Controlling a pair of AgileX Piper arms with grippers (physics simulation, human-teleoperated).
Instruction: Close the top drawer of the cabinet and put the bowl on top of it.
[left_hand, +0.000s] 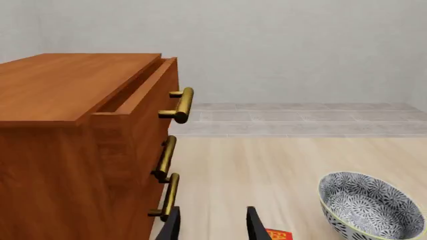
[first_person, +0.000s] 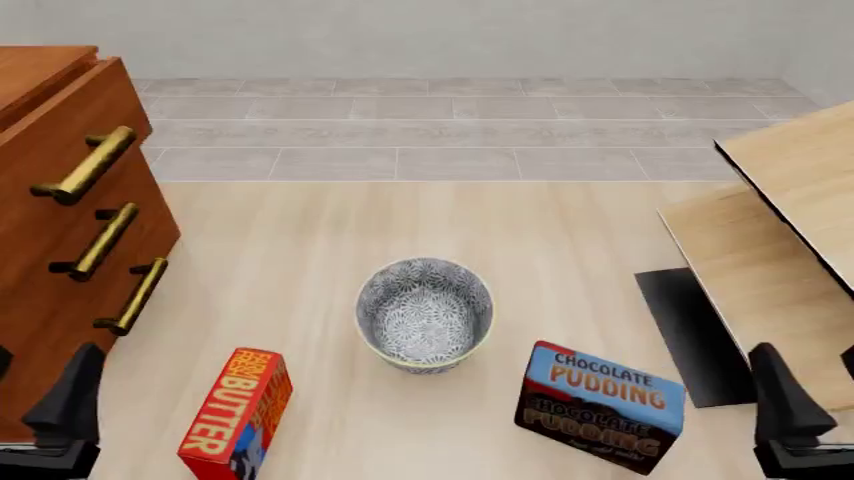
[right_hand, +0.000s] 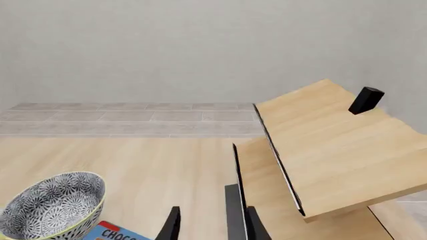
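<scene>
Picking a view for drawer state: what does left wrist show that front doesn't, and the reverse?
Left wrist more fully: the cabinet's flat top and the gap behind the top drawer, which stands pulled out.
Front only: the butter box whole, the chocolate pudding box, the pale wood furniture on the right, and both grippers' fingers at the lower corners.
Both: the bowl, upright on the table, and all three brass handles.

Bright, even, flat light fills all three views, with no glare and everything in sharp focus. Shadows are faint: a soft one under the bowl (first_person: 424, 315) at centre frame.
</scene>
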